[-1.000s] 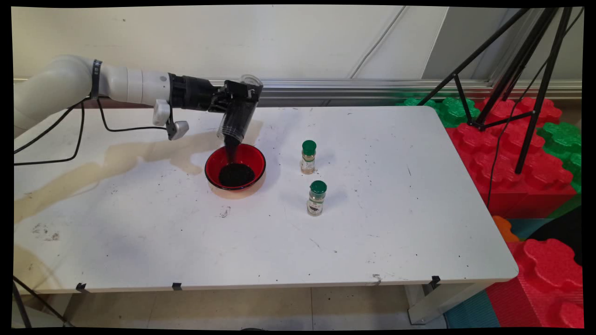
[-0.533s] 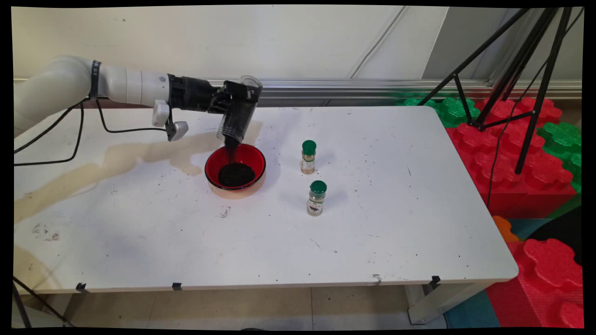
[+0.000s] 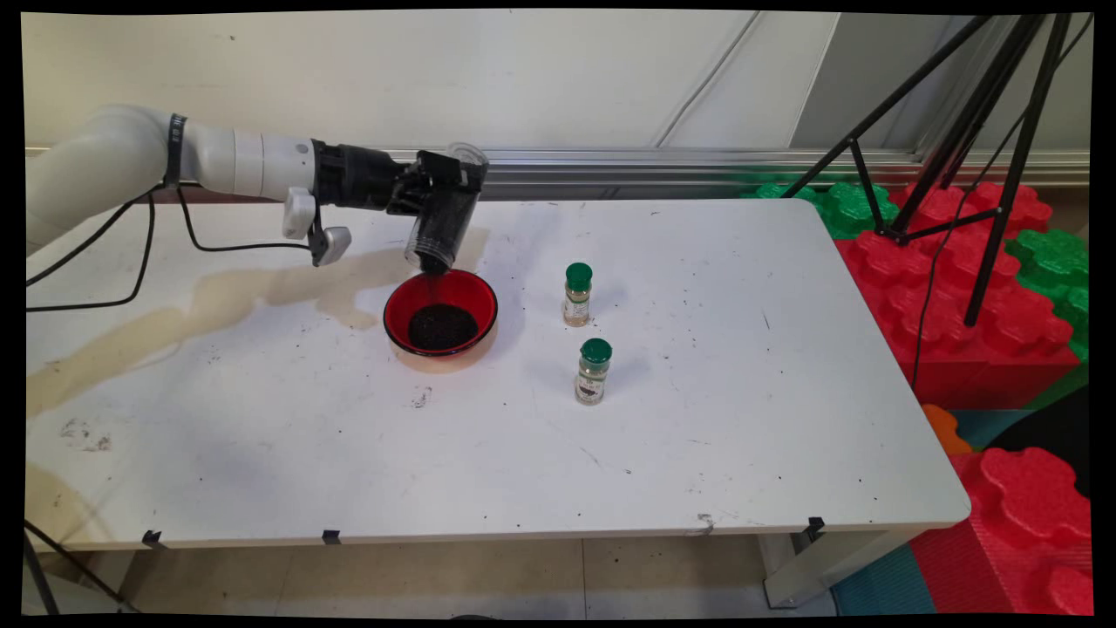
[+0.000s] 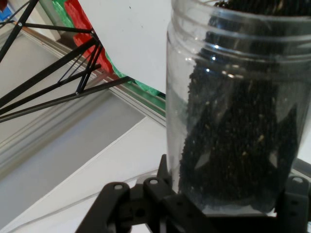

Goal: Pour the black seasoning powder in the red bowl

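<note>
One clear plastic jar (image 3: 443,218) is clamped in the tool (image 3: 436,185), the two fingers pressed against its sides near the base. The jar's long axis is steeply tilted, close to upside down: its base sits up at the tool and its open mouth points down and slightly toward the arm's side. It holds dark, fine grains, and a thin stream of them falls from the mouth. In the hand view the jar (image 4: 233,107) fills the right half of the picture, rising from the tool (image 4: 228,213), with the black grains packed along its wall and the threaded mouth at the far end.

Directly below the tool, under the jar's mouth, stands a red bowl (image 3: 441,312) on the white surface (image 3: 697,419), with a dark heap of the same grains lying in its middle. The jar's mouth hangs just above the bowl's far rim without touching it.

Out beyond the tool's tip, well apart from the bowl, two small spice bottles with green caps stand upright: the farther spice bottle (image 3: 577,295) and, nearer the camera, the nearer spice bottle (image 3: 594,372). Below the tool on the arm's side, the arm's yellowish shadow falls across the surface. Black tripod legs (image 3: 976,131) stand beyond the surface's far corner over red and green foam blocks (image 3: 985,288).
</note>
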Robot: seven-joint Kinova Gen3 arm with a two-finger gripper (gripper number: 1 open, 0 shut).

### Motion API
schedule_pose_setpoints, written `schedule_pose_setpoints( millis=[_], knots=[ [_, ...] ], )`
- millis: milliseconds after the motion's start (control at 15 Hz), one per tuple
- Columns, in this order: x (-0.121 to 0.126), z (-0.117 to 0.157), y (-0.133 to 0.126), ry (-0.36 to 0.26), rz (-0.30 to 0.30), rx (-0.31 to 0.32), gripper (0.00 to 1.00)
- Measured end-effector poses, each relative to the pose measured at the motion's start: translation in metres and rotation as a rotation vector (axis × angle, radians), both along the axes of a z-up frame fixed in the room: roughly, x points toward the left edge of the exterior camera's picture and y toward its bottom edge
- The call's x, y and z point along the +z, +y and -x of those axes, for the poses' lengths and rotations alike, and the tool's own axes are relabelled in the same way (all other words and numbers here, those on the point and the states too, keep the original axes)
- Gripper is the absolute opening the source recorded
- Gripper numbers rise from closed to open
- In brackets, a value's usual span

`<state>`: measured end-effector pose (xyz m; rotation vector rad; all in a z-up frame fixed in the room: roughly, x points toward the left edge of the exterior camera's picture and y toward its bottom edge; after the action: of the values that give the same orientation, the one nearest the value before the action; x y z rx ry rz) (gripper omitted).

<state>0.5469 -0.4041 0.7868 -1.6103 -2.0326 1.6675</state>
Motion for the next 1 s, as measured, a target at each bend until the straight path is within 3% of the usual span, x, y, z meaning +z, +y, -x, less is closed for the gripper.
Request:
schedule_pose_setpoints(
  millis=[467,1000],
  knots=[
    [0.0007,-0.0006,0.0012,0.017,-0.014,0.015,0.0],
    [0.0036,-0.0029,0.0026,0.079,-0.072,0.067,0.0]
  ],
)
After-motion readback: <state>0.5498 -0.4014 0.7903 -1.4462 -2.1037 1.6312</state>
